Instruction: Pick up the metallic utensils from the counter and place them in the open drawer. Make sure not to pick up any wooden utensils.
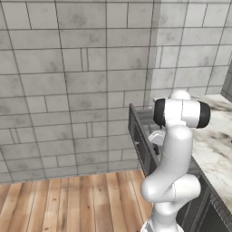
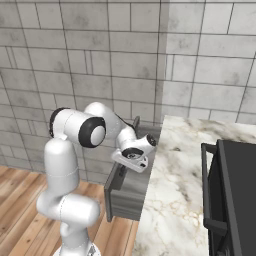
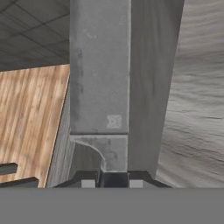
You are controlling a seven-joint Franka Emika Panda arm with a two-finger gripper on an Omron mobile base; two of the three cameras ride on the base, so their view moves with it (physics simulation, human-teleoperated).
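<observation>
My gripper (image 3: pixel 112 179) is shut on a metallic utensil, a grey metal knife (image 3: pixel 100 78). Its broad blade runs straight up the hand view from between the fingertips. In the right base view the gripper (image 2: pixel 132 159) hangs just above the open drawer (image 2: pixel 125 200), a shallow grey drawer pulled out from the end of the white marble counter (image 2: pixel 175 190). From the left base side the drawer's dark panelled front (image 1: pixel 138 140) shows beside the arm, with the counter (image 1: pixel 215 140) behind it. The wooden spoons are out of view.
A black stove (image 2: pixel 235 190) sits on the counter at the right. A grey tiled wall (image 1: pixel 68 81) stands behind, and a wooden floor (image 1: pixel 68 204) lies left of the drawer. The arm's elbow (image 2: pixel 75 127) juts out left of the drawer.
</observation>
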